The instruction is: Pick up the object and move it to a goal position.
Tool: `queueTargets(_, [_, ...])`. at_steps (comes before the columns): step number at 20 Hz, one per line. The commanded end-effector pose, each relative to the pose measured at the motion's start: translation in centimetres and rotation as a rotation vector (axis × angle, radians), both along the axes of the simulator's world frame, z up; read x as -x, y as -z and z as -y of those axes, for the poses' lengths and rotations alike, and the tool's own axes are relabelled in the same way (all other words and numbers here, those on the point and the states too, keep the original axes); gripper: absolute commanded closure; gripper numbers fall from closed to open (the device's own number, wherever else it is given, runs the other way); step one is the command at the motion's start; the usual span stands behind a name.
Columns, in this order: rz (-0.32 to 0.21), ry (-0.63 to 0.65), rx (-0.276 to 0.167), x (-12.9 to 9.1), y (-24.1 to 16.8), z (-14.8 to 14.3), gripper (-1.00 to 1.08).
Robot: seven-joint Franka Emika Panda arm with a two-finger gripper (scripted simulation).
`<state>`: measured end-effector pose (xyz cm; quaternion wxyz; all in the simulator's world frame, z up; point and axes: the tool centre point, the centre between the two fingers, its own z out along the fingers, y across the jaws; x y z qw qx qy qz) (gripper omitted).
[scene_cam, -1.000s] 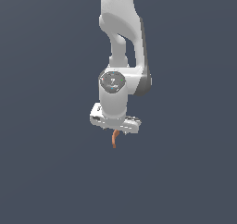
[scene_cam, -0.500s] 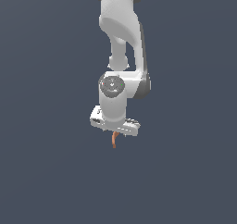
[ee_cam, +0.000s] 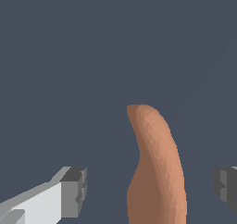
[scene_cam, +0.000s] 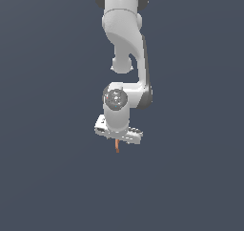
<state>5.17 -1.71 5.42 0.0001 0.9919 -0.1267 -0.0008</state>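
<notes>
The object [scene_cam: 117,148] is a thin orange-brown curved strip that pokes out just below the white gripper [scene_cam: 117,141] in the exterior view. In the wrist view the object [ee_cam: 157,163] lies between the two grey fingertips, one finger [ee_cam: 74,190] on one side and the other finger [ee_cam: 226,185] on the opposite side. A clear gap shows between the object and each finger. The gripper [ee_cam: 149,188] is open and straddles the object without touching it. The near end of the object is cut off by the edge of the wrist view.
The white arm [scene_cam: 125,44] rises from the gripper to the top of the exterior view. Everything around it is a plain dark grey-blue surface with no other objects or edges in sight.
The gripper has moved down towards the object. Less of the orange strip shows below the hand than before. The object itself has stayed in place.
</notes>
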Motion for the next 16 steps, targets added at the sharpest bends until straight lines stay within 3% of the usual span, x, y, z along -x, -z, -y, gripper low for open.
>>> queueTargets(1, [0.002, 0.000, 0.000, -0.08, 0.57, -0.01, -0.92])
queueTargets(4, [0.002, 0.000, 0.000, -0.18, 0.61, -0.01, -0.92])
queueTargets(5, [0.002, 0.000, 0.000, -0.18, 0.61, -0.01, 1.08])
queueTargets(16, [0.002, 0.000, 0.000, -0.19, 0.61, -0.01, 1.08])
